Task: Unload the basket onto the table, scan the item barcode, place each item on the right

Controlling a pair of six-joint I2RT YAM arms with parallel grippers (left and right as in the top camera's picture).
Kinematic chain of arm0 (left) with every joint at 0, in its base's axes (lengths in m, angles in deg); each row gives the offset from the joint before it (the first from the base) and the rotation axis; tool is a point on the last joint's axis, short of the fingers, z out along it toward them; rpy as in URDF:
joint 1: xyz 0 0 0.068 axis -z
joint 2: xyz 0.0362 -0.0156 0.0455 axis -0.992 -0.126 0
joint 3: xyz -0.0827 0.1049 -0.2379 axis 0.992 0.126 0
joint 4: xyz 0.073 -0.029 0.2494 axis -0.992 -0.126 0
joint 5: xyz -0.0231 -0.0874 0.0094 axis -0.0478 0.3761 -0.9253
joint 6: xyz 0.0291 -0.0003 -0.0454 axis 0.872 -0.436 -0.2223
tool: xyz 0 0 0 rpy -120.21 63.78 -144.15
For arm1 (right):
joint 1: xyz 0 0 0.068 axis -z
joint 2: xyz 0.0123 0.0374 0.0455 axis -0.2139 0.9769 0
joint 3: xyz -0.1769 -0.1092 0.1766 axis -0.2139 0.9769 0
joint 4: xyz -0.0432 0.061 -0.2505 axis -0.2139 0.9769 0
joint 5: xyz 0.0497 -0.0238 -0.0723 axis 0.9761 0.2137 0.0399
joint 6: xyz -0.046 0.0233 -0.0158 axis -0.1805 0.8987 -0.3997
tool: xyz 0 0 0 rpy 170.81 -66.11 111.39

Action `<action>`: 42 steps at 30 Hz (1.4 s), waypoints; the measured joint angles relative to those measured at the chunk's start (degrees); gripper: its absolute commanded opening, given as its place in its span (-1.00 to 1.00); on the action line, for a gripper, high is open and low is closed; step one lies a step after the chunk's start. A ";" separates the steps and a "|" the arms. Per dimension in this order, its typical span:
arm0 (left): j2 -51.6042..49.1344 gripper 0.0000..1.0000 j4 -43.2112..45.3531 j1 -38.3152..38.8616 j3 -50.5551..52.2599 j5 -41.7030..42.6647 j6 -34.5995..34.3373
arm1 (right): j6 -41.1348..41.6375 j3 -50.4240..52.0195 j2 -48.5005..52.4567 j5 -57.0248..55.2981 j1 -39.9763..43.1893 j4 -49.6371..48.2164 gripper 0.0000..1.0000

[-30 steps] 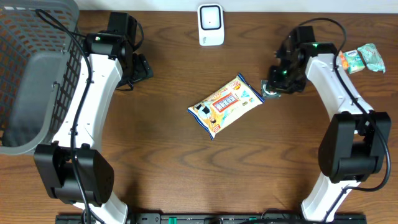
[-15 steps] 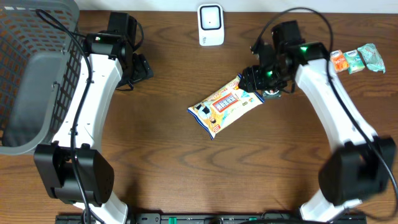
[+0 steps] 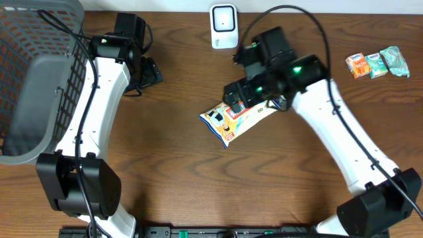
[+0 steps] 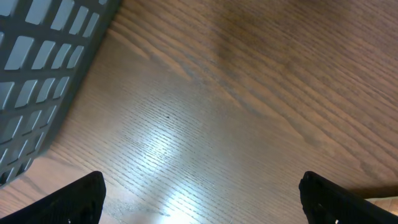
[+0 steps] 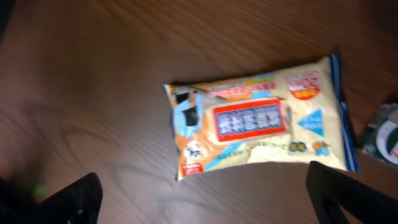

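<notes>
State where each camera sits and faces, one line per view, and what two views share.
Overhead: fixed above the table, looking straight down; left arm, right arm, basket, scanner, snack packet show.
Left wrist: on the left arm, facing down at bare wood and basket wall; left gripper open, fingertips in lower corners.
Right wrist: on the right arm, facing down at the snack packet; right gripper open likewise.
Shared: overhead and right wrist both show the snack packet.
</notes>
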 measured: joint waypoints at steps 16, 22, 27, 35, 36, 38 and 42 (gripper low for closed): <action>0.00 0.95 0.00 0.00 0.00 0.00 0.00 | 0.72 0.15 11.52 -10.29 -13.90 -0.20 0.99; 0.00 0.96 0.00 0.00 0.00 -0.02 0.00 | 4.96 0.46 16.44 -24.68 -20.46 0.02 0.99; 0.00 0.96 0.00 0.00 0.00 0.00 0.00 | 7.96 0.50 18.67 -33.55 -24.41 0.00 0.99; 0.00 0.96 0.00 0.00 0.00 0.00 0.00 | 10.56 0.44 27.52 -41.72 -25.55 1.11 0.98; 0.00 0.95 0.02 0.00 0.00 0.00 0.00 | 11.23 0.35 27.67 -43.74 -25.70 1.53 0.98; 0.00 0.96 0.00 0.00 0.00 0.00 0.00 | 12.07 0.33 28.26 -46.82 -25.70 2.05 0.99; 0.00 0.95 0.00 0.00 0.00 0.00 0.00 | 12.87 0.26 29.27 -51.25 -25.20 2.08 0.96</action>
